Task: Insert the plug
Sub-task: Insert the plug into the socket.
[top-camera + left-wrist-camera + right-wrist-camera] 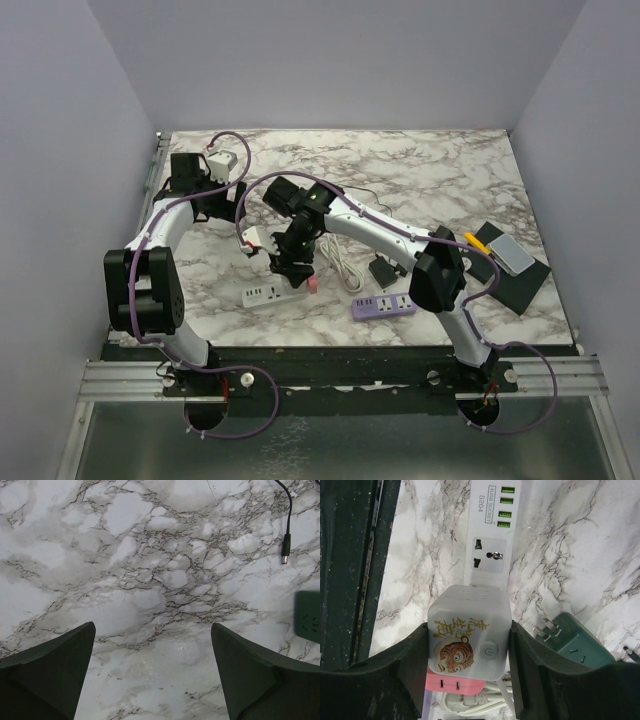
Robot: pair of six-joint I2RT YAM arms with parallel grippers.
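Marble table (420, 170) — plug (469, 640) in right tool (468, 655) half-hides strip (490, 530).

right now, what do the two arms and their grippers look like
The left arm and right arm both have white links with bulky black joint housings. A purple cable runs along each and loops at the base. The gripper fingers are dark, matte and wedge-shaped.

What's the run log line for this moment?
right gripper: shut on tiger adapter | over white power strip | left gripper: open, empty
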